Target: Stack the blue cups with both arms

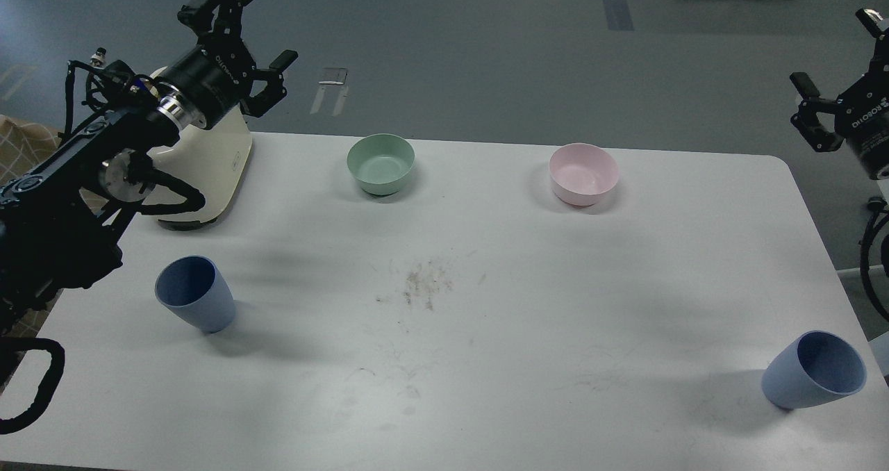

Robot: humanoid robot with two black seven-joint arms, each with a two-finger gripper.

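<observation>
Nothing is stacked yet; one cup (196,294) stands at 8 o'clock, the other cup (814,369) at 4, well apart; left gripper (258,23) and right gripper (833,54) hang high, fingers open, holding nothing.

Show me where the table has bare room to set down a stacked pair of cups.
The widest bare patch is the table middle and front, bordered by the left blue cup, the right blue cup and, behind, the mint-green bowl and pink bowl. It carries only smudges. The back left corner is crowded by a cream appliance and the left gripper.
</observation>
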